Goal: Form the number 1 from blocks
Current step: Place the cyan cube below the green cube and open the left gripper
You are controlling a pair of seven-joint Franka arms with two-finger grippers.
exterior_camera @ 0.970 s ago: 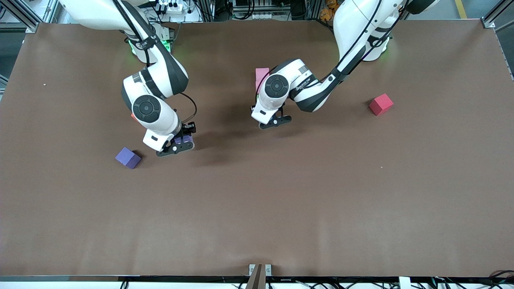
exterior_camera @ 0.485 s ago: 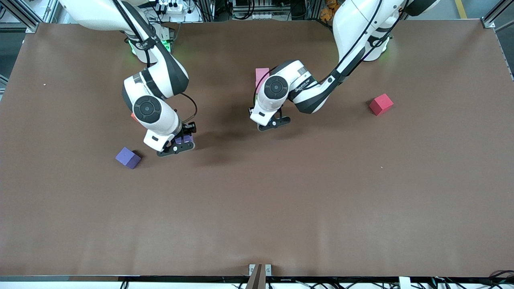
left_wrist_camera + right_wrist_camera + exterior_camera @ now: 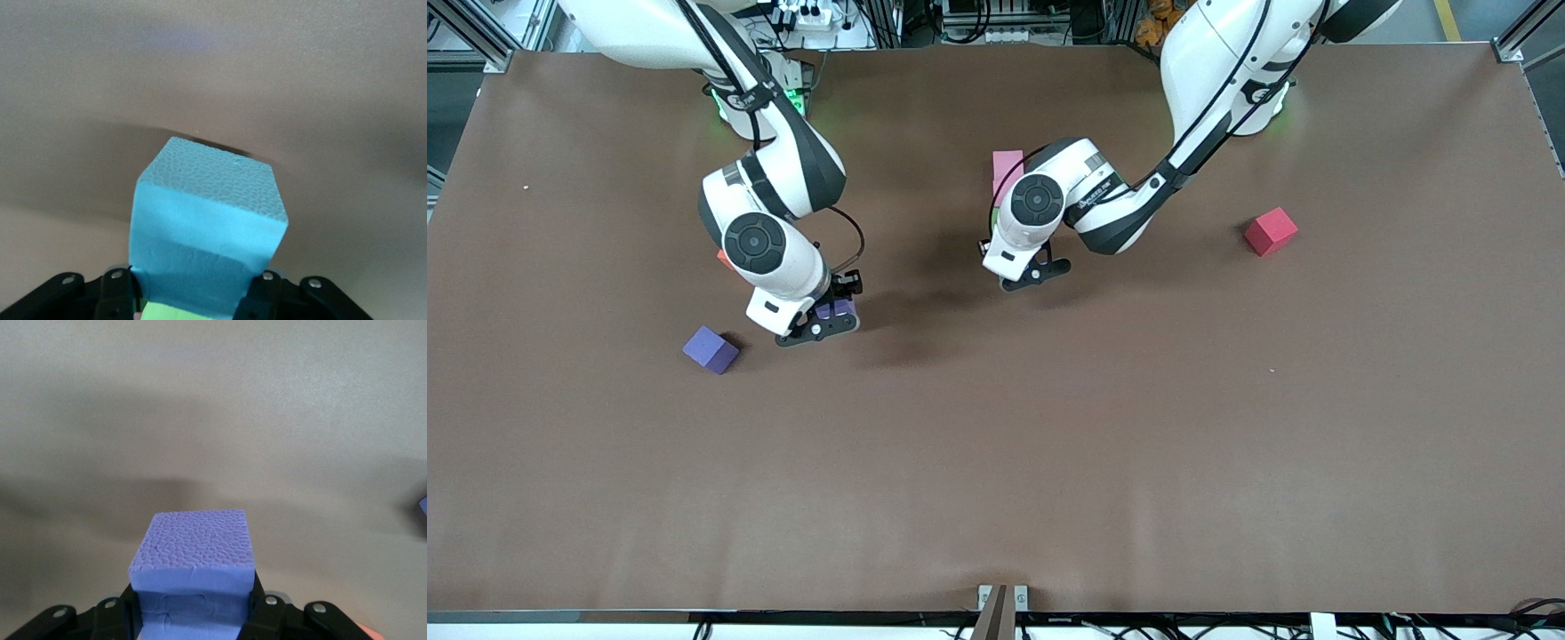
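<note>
My left claw (image 3: pixel 200 293) was clamped on a small matte light-blue foam cube (image 3: pixel 210 227), held over bare brown counter (image 3: pixel 996 462) near the middle of the table, with a sliver of green showing under the cube in the left wrist view (a green block on the counter). Just beside that arm's wrist, toward the robots' bases, a pale pink matte cube (image 3: pixel 1007 164) sat on the counter, partly hidden by the arm.

My right claw (image 3: pixel 193 617) was likewise clamped on a small purple foam cube with a pebbled face (image 3: pixel 195 553), held still well above the counter toward the right arm's end. Close by, a second purple cube (image 3: pixel 711 348) rested on the counter, and a corner of an orange block (image 3: pixel 722 258) peeked out from under the right arm. Well apart from all this, a red cube (image 3: pixel 1271 230) sat alone toward the left arm's end.

By my reckoning the job was at an early stage: no column resembling a 1 was visible, only the pink cube and the green block in line with it marked a start. Both carried cubes needed placing, and the loose purple, orange and red ones remained to be gathered.
</note>
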